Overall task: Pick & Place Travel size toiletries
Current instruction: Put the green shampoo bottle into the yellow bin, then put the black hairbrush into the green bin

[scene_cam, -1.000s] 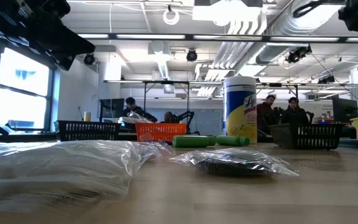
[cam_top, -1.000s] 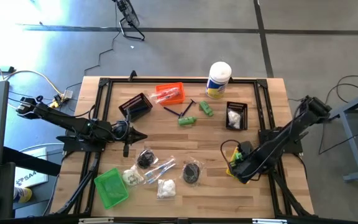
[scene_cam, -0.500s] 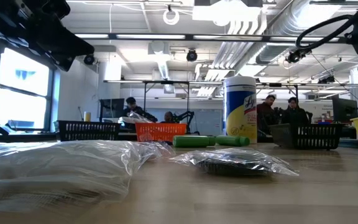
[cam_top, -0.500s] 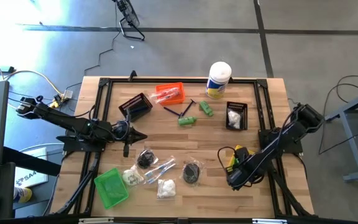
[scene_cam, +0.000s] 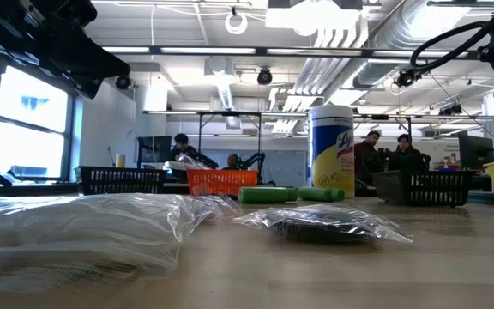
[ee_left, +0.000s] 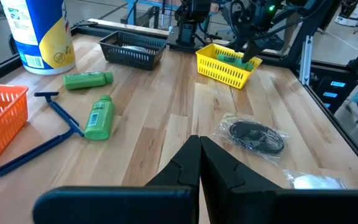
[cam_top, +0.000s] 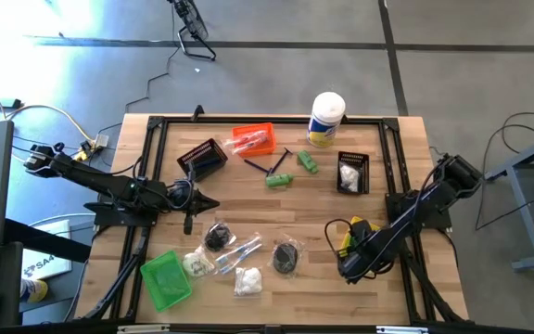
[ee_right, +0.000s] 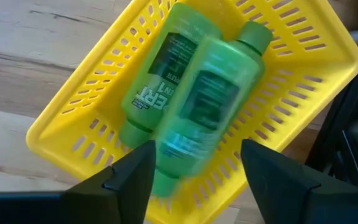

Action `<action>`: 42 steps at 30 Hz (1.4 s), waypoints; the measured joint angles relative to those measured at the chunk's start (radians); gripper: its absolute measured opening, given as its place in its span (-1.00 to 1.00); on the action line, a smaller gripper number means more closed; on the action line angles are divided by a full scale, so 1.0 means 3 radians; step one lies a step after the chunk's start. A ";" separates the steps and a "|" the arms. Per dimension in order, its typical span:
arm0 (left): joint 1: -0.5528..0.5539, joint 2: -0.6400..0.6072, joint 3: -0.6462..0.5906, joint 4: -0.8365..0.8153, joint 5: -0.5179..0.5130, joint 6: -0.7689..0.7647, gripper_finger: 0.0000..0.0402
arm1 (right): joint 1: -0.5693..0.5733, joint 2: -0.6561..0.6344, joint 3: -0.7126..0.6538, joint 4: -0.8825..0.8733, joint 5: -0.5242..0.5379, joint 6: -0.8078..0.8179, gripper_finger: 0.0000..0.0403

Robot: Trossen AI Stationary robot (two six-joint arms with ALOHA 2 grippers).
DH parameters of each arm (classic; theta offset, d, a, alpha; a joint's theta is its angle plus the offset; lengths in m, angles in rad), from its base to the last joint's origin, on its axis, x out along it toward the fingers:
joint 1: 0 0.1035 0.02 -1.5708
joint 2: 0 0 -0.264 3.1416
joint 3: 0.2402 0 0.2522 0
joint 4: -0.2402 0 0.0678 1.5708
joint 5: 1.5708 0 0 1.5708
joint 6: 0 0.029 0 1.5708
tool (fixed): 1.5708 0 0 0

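Note:
My right gripper [ee_right: 197,147] points down, open, over the yellow bin [ee_right: 73,118] at the table's right side [cam_top: 359,224]. Two bright green bottles lie in the bin. One [ee_right: 160,81] is sharp. The other [ee_right: 204,106] is blurred, lies partly over the first, and sits between my spread fingers. My left gripper [ee_left: 199,142] is shut and holds nothing, hovering over the table's left part [cam_top: 213,202]. Two more green bottles [cam_top: 279,180] [cam_top: 307,162] and thin sticks [cam_top: 267,165] lie at the middle back. Dark round bundles [cam_top: 286,256] [cam_top: 217,236] and a bag of white puffs [cam_top: 247,280] lie near the front.
A tall white canister [cam_top: 325,118] stands at the far edge. An orange bin [cam_top: 252,140] and two black bins [cam_top: 202,159] [cam_top: 352,173] sit toward the back, and a green bin [cam_top: 166,277] at the front left. Bare wood lies between the bundles and the yellow bin.
My right gripper has sunk over the yellow bin and shifted a little toward the near edge, then held still. A green thing seen high at the right edge of the low view has dropped out of that view.

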 joint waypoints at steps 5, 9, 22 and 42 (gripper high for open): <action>-0.0001 0.0000 0.0000 0.0000 0.0001 0.0000 -1.00 | 0.0000 -0.0023 0.0000 -0.0026 0.0056 -0.0027 0.22; -0.0001 0.0000 0.0000 0.0000 0.0001 0.0000 -1.00 | -0.0003 -0.0128 0.0006 -0.0048 0.0079 -0.0119 0.15; -0.0001 0.0000 0.0000 0.0002 0.0001 0.0000 -1.00 | -0.0201 -0.0704 0.0006 0.0188 0.0985 -0.0666 -0.11; 0.0000 0.0000 0.0000 0.0003 0.0001 0.0000 -1.00 | -0.1495 -0.0759 0.0008 0.2689 0.1589 -0.4199 -0.27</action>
